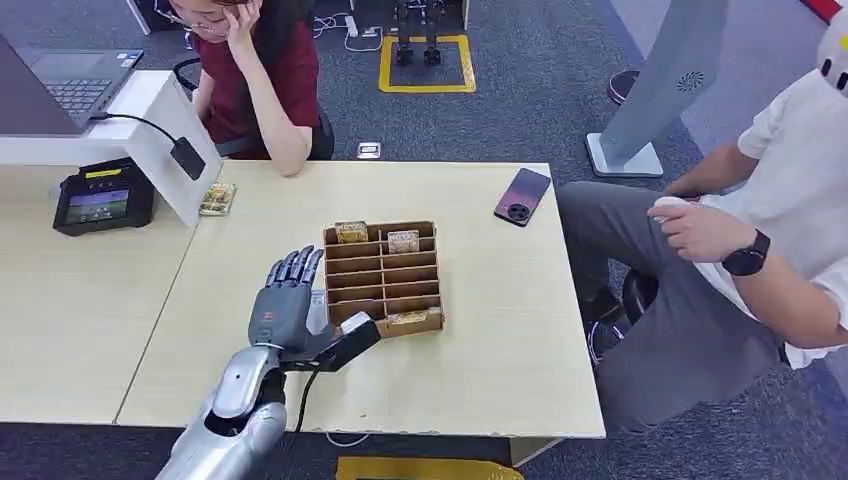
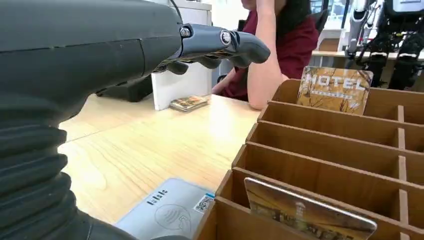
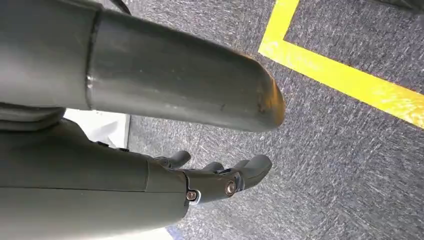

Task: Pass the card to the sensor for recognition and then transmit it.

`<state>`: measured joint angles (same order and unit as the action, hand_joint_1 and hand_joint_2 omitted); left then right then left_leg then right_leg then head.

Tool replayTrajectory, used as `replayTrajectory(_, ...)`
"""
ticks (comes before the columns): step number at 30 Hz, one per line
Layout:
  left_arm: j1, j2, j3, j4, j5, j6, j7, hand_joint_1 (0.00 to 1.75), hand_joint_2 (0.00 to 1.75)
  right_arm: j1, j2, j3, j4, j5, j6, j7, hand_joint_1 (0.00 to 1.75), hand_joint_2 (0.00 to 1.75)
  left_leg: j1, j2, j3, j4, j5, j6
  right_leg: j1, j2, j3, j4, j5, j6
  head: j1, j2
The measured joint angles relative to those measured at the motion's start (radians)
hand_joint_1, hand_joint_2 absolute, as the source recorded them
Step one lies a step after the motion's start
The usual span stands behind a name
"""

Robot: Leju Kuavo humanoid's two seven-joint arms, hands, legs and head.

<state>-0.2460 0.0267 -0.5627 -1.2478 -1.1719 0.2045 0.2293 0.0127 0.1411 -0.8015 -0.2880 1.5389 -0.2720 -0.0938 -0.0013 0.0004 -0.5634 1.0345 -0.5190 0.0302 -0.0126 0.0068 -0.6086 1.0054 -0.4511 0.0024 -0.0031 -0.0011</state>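
Observation:
A brown cardboard card rack (image 1: pixel 381 277) stands mid-table with hotel cards upright in its slots: two at the far end (image 1: pixel 351 232) (image 1: pixel 403 241) and two near the near end (image 1: pixel 410 318). My left hand (image 1: pixel 286 300) hovers just left of the rack, fingers spread and holding nothing, with its thumb by the rack's near left corner. In the left wrist view the fingers (image 2: pixel 220 45) reach out over the table. One near card (image 2: pixel 307 212) and a "HOTEL" card (image 2: pixel 335 90) stand in the rack (image 2: pixel 320 150). A flat grey-white card sensor (image 2: pixel 167 212) lies beside it. My right hand (image 3: pixel 220 180) hangs over carpet, holding nothing.
A small stack of cards (image 1: pixel 217 198) lies by a white stand, with a black terminal (image 1: pixel 103 205) and a laptop (image 1: pixel 70 85) on the left desk. A phone (image 1: pixel 522 195) lies at the table's far right. One person sits behind the table, another at the right.

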Motion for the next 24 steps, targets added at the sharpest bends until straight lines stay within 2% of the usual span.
replayTrajectory(7, -0.001, 0.000, 0.000, -0.005, 0.001, -0.001, -0.002, 0.00, 1.75, 0.000, 0.000, -0.002, -0.003, 0.000, 0.000, 0.000, 0.00, 0.00, 0.000, 0.000, 0.000, 0.000, 0.000, 0.000, 0.000, 0.000, 0.000, 0.000, 0.000, 0.000, 0.000, 0.000)
replayTrajectory(11, -0.001, 0.000, 0.000, -0.016, 0.001, -0.002, -0.022, 0.00, 1.75, 0.001, 0.000, -0.002, -0.006, 0.000, 0.000, 0.000, 0.00, 0.00, 0.000, 0.000, 0.000, 0.000, 0.000, 0.000, 0.000, 0.000, 0.000, 0.000, 0.000, 0.000, 0.000, 0.000)
replayTrajectory(14, 0.001, 0.002, -0.030, -0.062, 0.021, -0.039, -0.075, 0.00, 1.75, 0.009, 0.010, -0.009, -0.020, 0.005, 0.002, -0.004, 0.00, 0.00, 0.000, -0.001, 0.000, 0.000, 0.000, 0.000, 0.000, -0.001, 0.000, 0.000, 0.000, 0.000, 0.000, 0.000)
replayTrajectory(18, 0.010, 0.003, -0.081, -0.120, 0.025, -0.056, -0.076, 0.00, 1.75, 0.021, 0.027, -0.018, -0.042, 0.008, 0.007, -0.005, 0.00, 0.00, 0.000, -0.001, -0.001, 0.000, 0.000, 0.000, 0.000, 0.000, 0.000, 0.000, 0.000, 0.000, 0.000, 0.000)
replayTrajectory(24, 0.011, 0.010, -0.113, -0.140, 0.030, -0.060, -0.069, 0.00, 1.75, 0.029, 0.040, -0.027, -0.070, 0.016, 0.022, -0.005, 0.00, 0.00, 0.000, -0.001, 0.000, 0.000, 0.000, 0.000, 0.000, -0.001, 0.000, 0.000, 0.000, 0.000, 0.000, 0.000)
